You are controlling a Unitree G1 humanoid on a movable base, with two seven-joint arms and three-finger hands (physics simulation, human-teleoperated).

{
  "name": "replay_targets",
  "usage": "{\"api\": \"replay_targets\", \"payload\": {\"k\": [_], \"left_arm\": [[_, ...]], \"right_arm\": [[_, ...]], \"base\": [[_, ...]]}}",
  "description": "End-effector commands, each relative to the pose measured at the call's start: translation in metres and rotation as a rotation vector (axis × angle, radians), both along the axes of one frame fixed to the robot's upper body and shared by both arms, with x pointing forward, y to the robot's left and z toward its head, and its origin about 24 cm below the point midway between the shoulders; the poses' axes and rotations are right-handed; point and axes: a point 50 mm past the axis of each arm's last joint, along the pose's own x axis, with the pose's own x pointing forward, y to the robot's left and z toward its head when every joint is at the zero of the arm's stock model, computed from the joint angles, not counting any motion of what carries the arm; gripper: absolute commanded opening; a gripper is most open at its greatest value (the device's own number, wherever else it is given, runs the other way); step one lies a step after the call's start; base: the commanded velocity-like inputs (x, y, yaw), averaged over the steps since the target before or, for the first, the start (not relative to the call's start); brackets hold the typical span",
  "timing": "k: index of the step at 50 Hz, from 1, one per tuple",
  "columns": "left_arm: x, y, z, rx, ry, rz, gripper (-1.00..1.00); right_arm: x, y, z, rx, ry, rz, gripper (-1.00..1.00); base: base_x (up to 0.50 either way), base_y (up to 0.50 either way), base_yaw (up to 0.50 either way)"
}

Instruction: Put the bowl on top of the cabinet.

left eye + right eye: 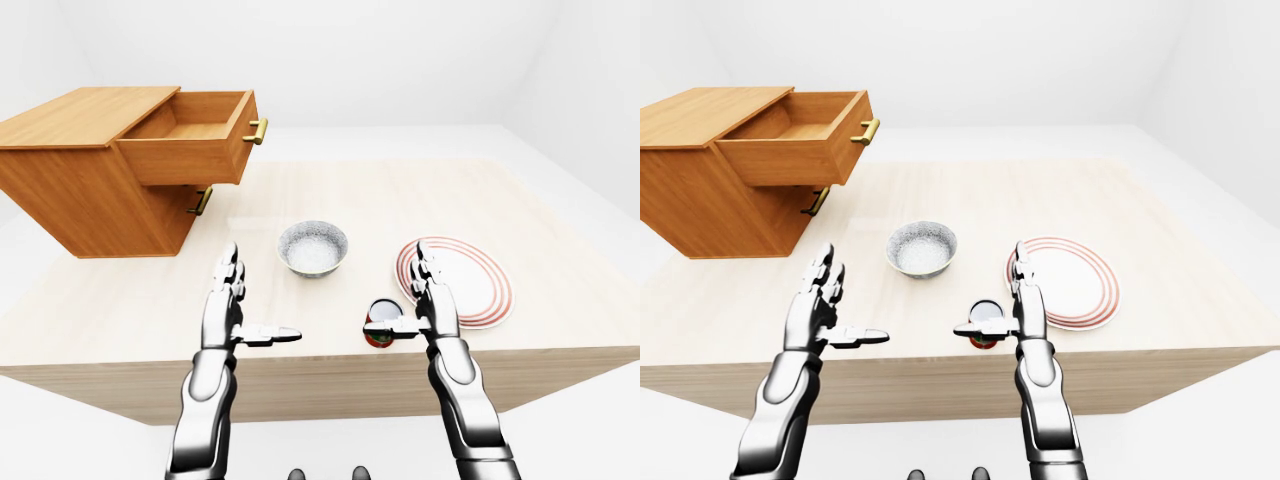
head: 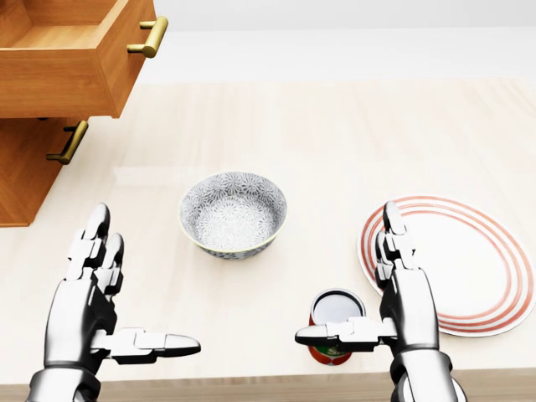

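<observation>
The head view looks steeply down, close over the table's (image 2: pixel 335 126) near edge. The left-eye and right-eye views sit farther back and higher, facing across the whole tabletop. All three share the cabinet (image 1: pixel 70 190) at upper left and the striped plate (image 1: pixel 1080 290).

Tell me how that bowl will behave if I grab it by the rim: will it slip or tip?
The bowl looks rigid and glazed, so metal fingers may slip on its rim. It sits upright on a narrower foot with flared walls, so a one-sided push could probably tilt it rather than slide it. It appears empty, so likely light and nothing to spill.
</observation>
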Motion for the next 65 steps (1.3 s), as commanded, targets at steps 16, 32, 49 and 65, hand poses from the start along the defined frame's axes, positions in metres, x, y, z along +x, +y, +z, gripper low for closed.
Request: {"api": "replay_targets", "payload": {"k": [16,32,49,65], "left_arm": [[-0.006,-0.003,-0.003,0.03,0.012,-0.018,1.0],[-0.006,-0.003,-0.005,0.038,0.021,-0.031,1.0],[-0.007,-0.004,-0.007,0.044,0.024,-0.032,1.0],[-0.013,-0.01,-0.021,0.174,-0.01,0.006,1.0]], "right_arm": [[0.002,0.001,-0.002,0.01,0.008,0.008,1.0],[0.004,0.002,-0.005,0.002,0.024,0.01,0.99],[0.005,0.002,-0.007,0.006,0.03,0.004,0.99],[0.009,-0.003,-0.013,0.011,0.058,-0.025,1.0]], "base": [[0.33,0.0,0.0],[0.5,0.0,0.0],[0.5,0.0,0.0],[0.0,0.0,0.0]]}}
